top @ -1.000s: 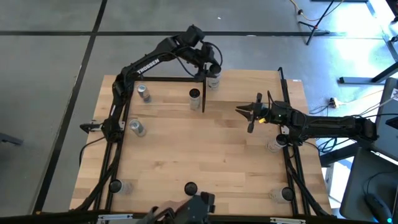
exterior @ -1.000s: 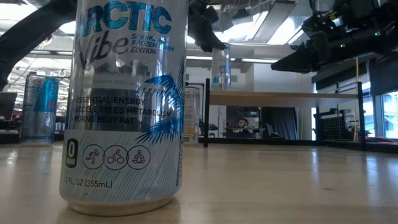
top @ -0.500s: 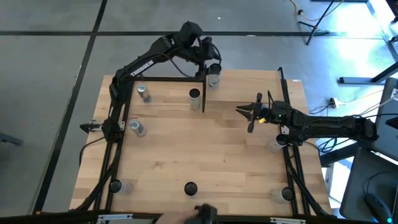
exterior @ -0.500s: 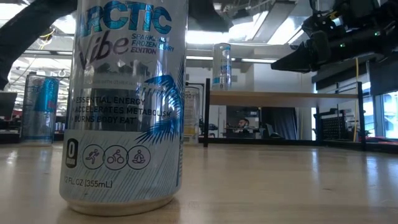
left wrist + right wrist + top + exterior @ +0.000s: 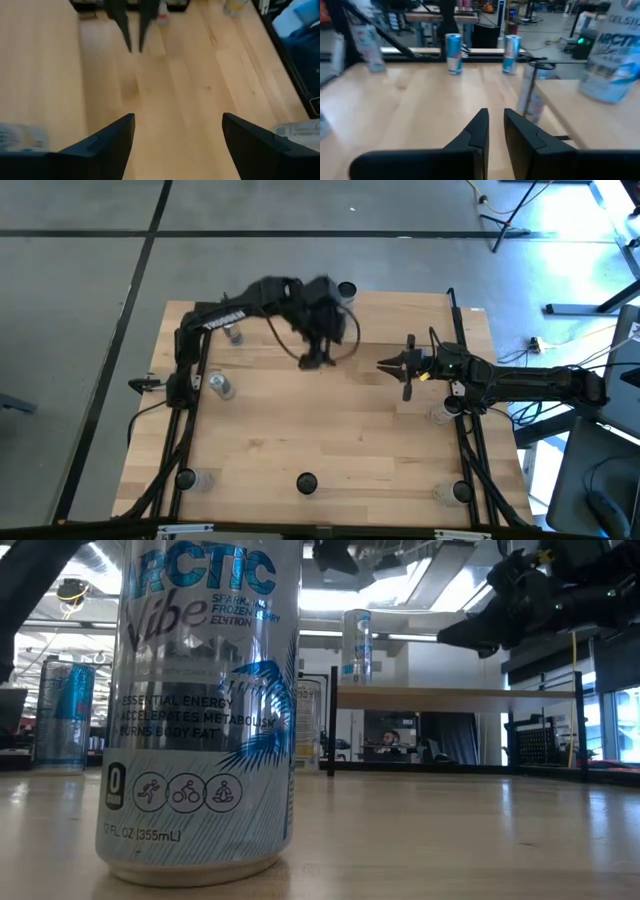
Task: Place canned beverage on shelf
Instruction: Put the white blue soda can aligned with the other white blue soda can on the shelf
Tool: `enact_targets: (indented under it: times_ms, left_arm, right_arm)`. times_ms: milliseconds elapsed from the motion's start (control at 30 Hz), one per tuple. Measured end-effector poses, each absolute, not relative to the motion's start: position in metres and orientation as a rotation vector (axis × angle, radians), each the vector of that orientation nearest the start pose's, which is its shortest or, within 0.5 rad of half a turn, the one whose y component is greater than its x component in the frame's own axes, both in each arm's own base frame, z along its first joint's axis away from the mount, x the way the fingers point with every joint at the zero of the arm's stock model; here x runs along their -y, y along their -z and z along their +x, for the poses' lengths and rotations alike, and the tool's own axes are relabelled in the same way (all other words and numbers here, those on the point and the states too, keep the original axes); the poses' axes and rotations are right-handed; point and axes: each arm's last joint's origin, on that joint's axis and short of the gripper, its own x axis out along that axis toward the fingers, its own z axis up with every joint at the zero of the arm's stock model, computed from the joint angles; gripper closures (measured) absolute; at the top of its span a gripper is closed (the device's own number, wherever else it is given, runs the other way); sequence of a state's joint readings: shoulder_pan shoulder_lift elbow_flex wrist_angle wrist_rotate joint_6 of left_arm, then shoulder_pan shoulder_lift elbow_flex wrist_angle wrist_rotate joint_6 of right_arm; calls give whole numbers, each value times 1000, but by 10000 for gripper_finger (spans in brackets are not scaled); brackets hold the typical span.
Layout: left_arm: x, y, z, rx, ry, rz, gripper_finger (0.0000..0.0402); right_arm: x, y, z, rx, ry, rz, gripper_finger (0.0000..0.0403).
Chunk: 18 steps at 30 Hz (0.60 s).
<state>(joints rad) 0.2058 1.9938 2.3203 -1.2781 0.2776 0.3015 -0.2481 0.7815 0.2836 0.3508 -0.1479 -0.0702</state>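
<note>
- Wooden tabletop [image 5: 330,440] below me, and the can [image 5: 357,640] stands upright on the shelf [image 5: 450,697], near its post end.
- Thin metal, slick, easily dented, I reckon: grip mid-body, gently.
- My left pincer [image 5: 177,145] hangs wide and empty; right pincer [image 5: 405,366] pinched shut, waiting nearby.
- From above, my blurred left arm hides only the shelf's left end.

Near can: a tall Arctic Vibe can [image 5: 205,710] stands upright on the tabletop [image 5: 450,840], close to the low camera.
Blue can: a blue-and-silver can [image 5: 62,715] stands upright behind it, farther back.
Left-side cans: two small cans [image 5: 220,385] stand apart near the table's left edge.
Floor: grey concrete floor [image 5: 90,270] surrounds the table.
</note>
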Motion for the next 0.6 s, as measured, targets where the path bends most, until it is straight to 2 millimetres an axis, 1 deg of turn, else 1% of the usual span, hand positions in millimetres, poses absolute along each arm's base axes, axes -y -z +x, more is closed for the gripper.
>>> enact_targets:
  times_ms: [100, 200, 333, 433, 600]
  left_arm:
    - [-40, -392, 397, -966, 138, 62, 117]
    - [-6, -381, 405, -988, 91, 112, 117]
    - [34, -361, 409, -1020, 28, 152, 117]
    - [61, -349, 406, -1026, -23, 165, 117]
    - [103, -342, 389, -969, -118, 176, 117]
  right_arm:
    - [37, -211, 168, -149, 62, 7, 352]
    - [34, -210, 168, -150, -17, 32, 352]
    - [23, -211, 170, -147, -91, 28, 352]
    - [13, -211, 173, -133, -155, 19, 352]
    - [-9, -208, 181, -126, -278, 10, 352]
